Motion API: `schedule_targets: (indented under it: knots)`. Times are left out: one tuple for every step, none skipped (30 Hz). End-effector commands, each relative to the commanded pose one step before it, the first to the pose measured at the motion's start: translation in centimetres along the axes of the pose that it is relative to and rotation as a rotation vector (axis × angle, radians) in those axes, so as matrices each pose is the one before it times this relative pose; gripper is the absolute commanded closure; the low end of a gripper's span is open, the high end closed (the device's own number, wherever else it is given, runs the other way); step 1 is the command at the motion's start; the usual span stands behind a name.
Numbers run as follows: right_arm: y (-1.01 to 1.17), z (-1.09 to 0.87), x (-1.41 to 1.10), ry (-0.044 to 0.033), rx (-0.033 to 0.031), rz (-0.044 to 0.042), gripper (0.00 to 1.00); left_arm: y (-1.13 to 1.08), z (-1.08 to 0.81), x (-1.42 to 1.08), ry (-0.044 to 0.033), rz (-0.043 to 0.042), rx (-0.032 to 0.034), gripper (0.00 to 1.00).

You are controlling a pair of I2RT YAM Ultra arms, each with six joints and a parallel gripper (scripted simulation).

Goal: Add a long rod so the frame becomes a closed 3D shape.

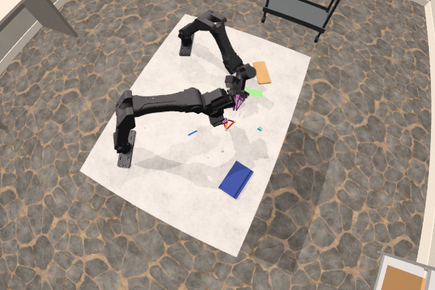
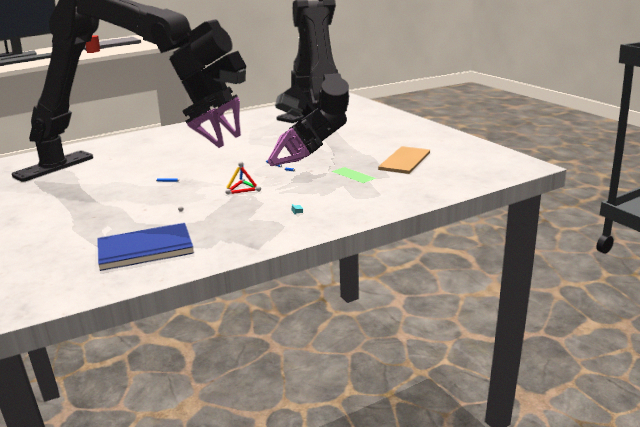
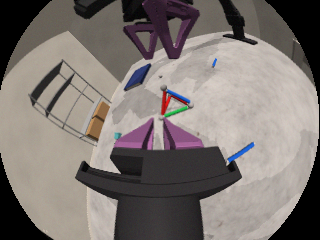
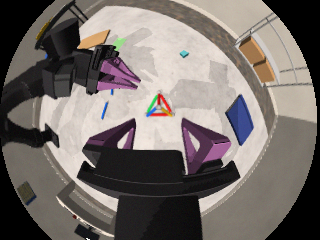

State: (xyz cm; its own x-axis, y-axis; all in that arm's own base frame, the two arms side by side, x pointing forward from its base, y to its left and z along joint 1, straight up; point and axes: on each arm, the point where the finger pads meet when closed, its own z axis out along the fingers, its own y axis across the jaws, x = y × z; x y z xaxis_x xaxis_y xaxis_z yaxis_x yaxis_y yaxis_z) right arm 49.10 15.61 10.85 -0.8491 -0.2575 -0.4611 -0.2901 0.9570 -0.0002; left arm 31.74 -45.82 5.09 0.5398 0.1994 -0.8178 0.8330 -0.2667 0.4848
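The frame (image 2: pixel 241 180) is a small pyramid of red, green, yellow and blue rods joined by steel balls, standing on the white table; it also shows in the overhead view (image 1: pixel 229 124). My right gripper (image 2: pixel 226 140) hangs open and empty above and just left of it, and the right wrist view looks down on the frame (image 4: pixel 160 106) between its fingers. My left gripper (image 2: pixel 272 161) is low over the table just beyond the frame, its fingers almost together with nothing between them. A short blue rod (image 2: pixel 289 169) lies by its tip. A longer blue rod (image 2: pixel 168 180) lies apart on the table.
A loose steel ball (image 2: pixel 180 208) and a cyan cube (image 2: pixel 296 208) lie in front of the frame. A blue book (image 2: pixel 144 245) is near the front edge. A green patch (image 2: pixel 353 174) and an orange board (image 2: pixel 403 159) lie to the right. A cart stands off the table.
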Motion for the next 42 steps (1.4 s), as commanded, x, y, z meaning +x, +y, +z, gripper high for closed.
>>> schedule_targets:
  knots:
    - [0.019,-0.022,-1.385,-0.05161,-0.00639,-0.00414,0.13,1.021,-1.031,-2.120,-0.03340,0.03561,-0.02835,0.87]
    - [-0.005,0.153,-0.695,-0.03153,-0.00191,-0.00363,0.02,0.196,-0.104,-0.297,-0.00335,0.00004,-0.01396,0.87]
    - [-0.087,0.360,-0.352,-0.02290,0.00001,-0.00102,0.00,0.613,-0.616,-0.046,0.00493,-0.00500,-0.03217,0.87]
    - [-0.105,0.232,-0.377,-0.01978,0.00039,-0.00012,0.00,0.506,-0.601,-0.250,0.00179,-0.00629,-0.03205,0.87]
    - [-0.092,0.220,-0.218,-0.01315,0.00045,0.00009,0.00,0.474,-0.682,-0.321,0.00073,-0.00889,-0.03281,0.87]
    - [-0.023,0.201,-0.139,-0.00961,-0.00019,-0.00066,0.00,0.473,-0.814,-0.329,0.00232,-0.01194,-0.03497,0.87]
    - [-0.022,0.187,-0.090,-0.00733,-0.00012,-0.00051,0.00,0.422,-0.964,-0.309,0.00481,-0.01508,-0.03517,0.87]
    - [-0.020,0.169,-0.047,-0.00527,-0.00010,-0.00035,0.00,0.425,-1.062,-0.293,0.00671,-0.01763,-0.03640,0.87]
    - [-0.028,0.151,-0.007,-0.00322,0.00051,-0.00022,0.00,0.463,-1.144,-0.295,0.00777,-0.01944,-0.03836,0.87]
    - [-0.028,0.128,0.034,-0.00114,0.00069,-0.00008,0.00,0.508,-1.215,-0.279,0.00951,-0.02200,-0.04051,0.87]
    - [-0.023,0.102,0.074,0.00101,0.00063,0.00006,0.00,0.571,-1.280,-0.272,0.01085,-0.02413,-0.04281,0.87]
    - [-0.014,0.075,0.023,-0.00052,0.00028,-0.00004,0.00,0.594,-1.329,-0.364,0.00744,-0.01966,-0.04190,0.87]
    - [-0.075,0.042,0.439,0.01674,0.00401,0.00629,0.00,0.571,-1.313,-0.264,0.01134,-0.02142,-0.03974,0.87]
    - [0.000,0.000,0.000,0.00000,0.00000,0.00000,0.00,0.000,0.000,0.000,0.00000,0.00000,0.00000,0.87]
    - [0.000,0.000,0.000,0.00000,0.00000,0.00000,0.00,0.000,0.000,0.000,0.00000,0.00000,0.00000,0.87]
    - [-0.005,-0.128,-0.263,-0.00511,0.00012,0.00019,0.00,0.782,-1.233,-0.251,0.01244,-0.02820,-0.04749,0.87]
    - [-0.003,-0.006,0.008,0.00073,0.00007,0.00009,0.00,0.843,-1.333,-0.220,0.01557,-0.03052,-0.04929,0.87]
    - [-0.001,0.013,0.042,0.00128,0.00004,0.00005,0.00,0.670,-1.346,0.057,0.02593,-0.03522,-0.04049,0.87]
    - [-0.001,0.006,0.020,0.00063,0.00002,0.00002,0.00,0.737,-1.271,-0.167,0.01565,-0.02281,-0.04018,0.87]
    - [0.000,-0.040,-0.023,-0.00070,0.00001,0.00001,0.00,0.721,-1.160,-0.155,0.01462,-0.02078,-0.03757,0.87]
    - [0.000,-0.001,0.003,0.00009,0.00000,0.00001,0.00,0.780,-1.037,-0.186,0.01025,-0.01928,-0.03847,0.87]
    - [0.055,0.002,0.003,0.00010,-0.00306,0.00000,0.00,0.677,-0.934,0.062,0.02055,-0.02552,-0.03297,0.87]
    - [0.000,0.002,0.002,0.00006,-0.00001,0.00000,0.00,0.767,-0.899,-0.080,0.01539,-0.02221,-0.03567,0.87]
    - [0.000,0.001,0.001,0.00003,-0.00001,0.00000,0.00,0.883,-0.874,-0.222,0.00971,-0.02060,-0.03948,0.87]
    - [0.000,0.000,0.000,0.00001,0.00000,0.00000,0.00,0.886,-0.824,-0.185,0.01201,-0.02109,-0.03842,0.87]
    - [0.000,0.000,0.000,0.00001,0.00000,0.00000,0.00,0.926,-0.802,-0.180,0.01276,-0.02135,-0.03905,0.87]
    - [0.000,0.000,0.000,0.00001,0.00000,0.00000,0.00,0.974,-0.786,-0.230,0.01168,-0.02084,-0.04008,0.87]
    - [-0.001,-0.002,-0.323,-0.01299,0.00002,-0.00006,0.00,1.052,-0.773,-0.354,0.00831,-0.02074,-0.04255,0.87]
    - [0.000,0.000,0.000,0.00001,-0.00001,0.00000,0.00,1.435,-0.602,-1.483,-0.01442,-0.00999,-0.04797,0.87]
    - [0.347,0.001,0.002,0.00003,-0.00377,-0.00500,0.00,1.129,-0.776,-0.611,0.00336,-0.01734,-0.04386,0.87]
    - [0.000,0.000,0.000,0.00000,0.00000,0.00000,0.00,0.000,0.000,0.000,0.00000,0.00000,0.00000,0.87]
    - [0.000,0.000,0.000,0.00000,0.00000,0.00000,0.00,0.000,0.000,0.000,0.00000,0.00000,0.00000,0.87]
    - [0.003,-0.355,0.051,0.00463,-0.00005,0.00003,0.00,1.207,-0.737,-0.381,0.01367,-0.02581,-0.04845,0.87]
    - [0.001,0.000,0.001,0.00003,-0.00003,0.00001,0.00,1.459,-0.825,-0.654,0.00860,-0.02544,-0.05626,0.87]
    - [0.000,0.000,0.000,0.00001,-0.00001,0.00000,0.00,1.494,-0.788,-0.924,-0.00023,-0.02052,-0.05537,0.87]
    - [0.000,0.000,0.000,0.00001,-0.00001,0.00000,0.00,1.435,-0.670,-0.935,-0.00129,-0.01891,-0.05245,0.87]
    - [0.000,0.000,0.000,0.00000,0.00000,0.00000,0.00,1.329,-0.525,-0.820,0.00130,-0.01875,-0.04856,0.87]
    - [0.000,0.000,0.000,0.00000,0.00000,0.00000,0.00,1.263,-0.438,-0.855,-0.00051,-0.01691,-0.04556,0.87]
    - [0.000,0.000,0.000,0.00000,0.00000,0.00000,0.00,1.150,-0.346,-0.865,-0.00247,-0.01443,-0.04097,0.87]
    - [0.000,0.000,0.000,0.00000,0.00000,0.00000,0.00,1.052,-0.270,-0.839,-0.00295,-0.01288,-0.03726,0.87]
    - [0.000,0.000,0.000,0.00000,0.00000,0.00000,0.00,0.980,-0.212,-0.816,-0.00313,-0.01183,-0.03460,0.87]
    - [0.000,0.000,0.000,0.00000,0.00000,0.00000,0.00,0.915,-0.164,-0.792,-0.00318,-0.01095,-0.03230,0.87]
